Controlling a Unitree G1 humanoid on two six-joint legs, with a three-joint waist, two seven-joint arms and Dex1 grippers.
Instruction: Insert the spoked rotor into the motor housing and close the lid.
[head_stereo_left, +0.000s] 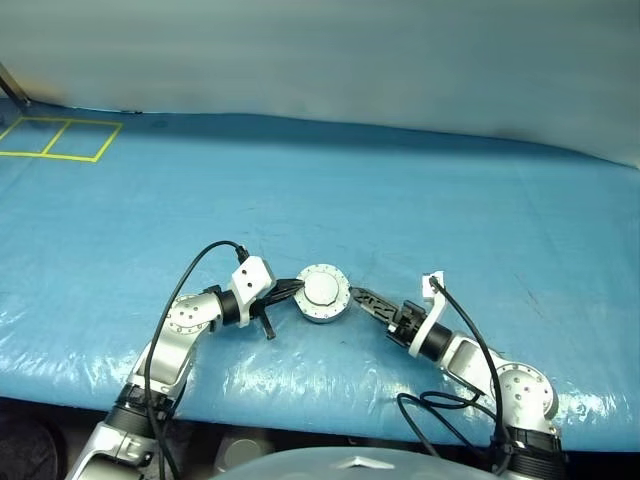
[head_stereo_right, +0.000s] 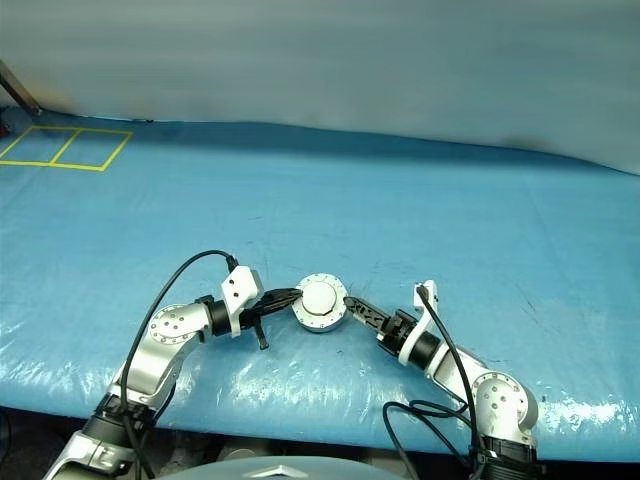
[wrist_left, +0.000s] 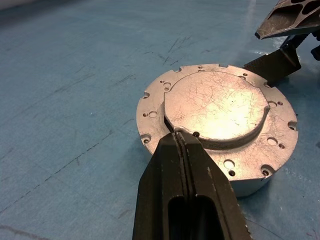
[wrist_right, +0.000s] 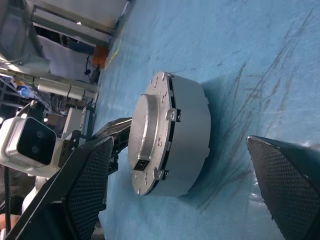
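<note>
The motor housing (head_stereo_left: 322, 312) sits on the blue table top near its front, with the lid (head_stereo_left: 322, 289) lying flat on it, smooth silver face up. My left gripper (head_stereo_left: 296, 291) is shut, and its tips rest on the lid's rim (wrist_left: 220, 107) from the left. On the right, my right gripper (head_stereo_left: 358, 298) stands open just beside the housing wall (wrist_right: 189, 131), with a finger (wrist_right: 90, 180) on either side of it and not touching. The spoked rotor is hidden.
A blue plastic sheet (head_stereo_left: 400, 200) covers the whole table, and its front edge runs just below my arms. Yellow taped squares (head_stereo_left: 60, 138) mark the far left corner. Black cables (head_stereo_left: 190, 275) loop over both wrists.
</note>
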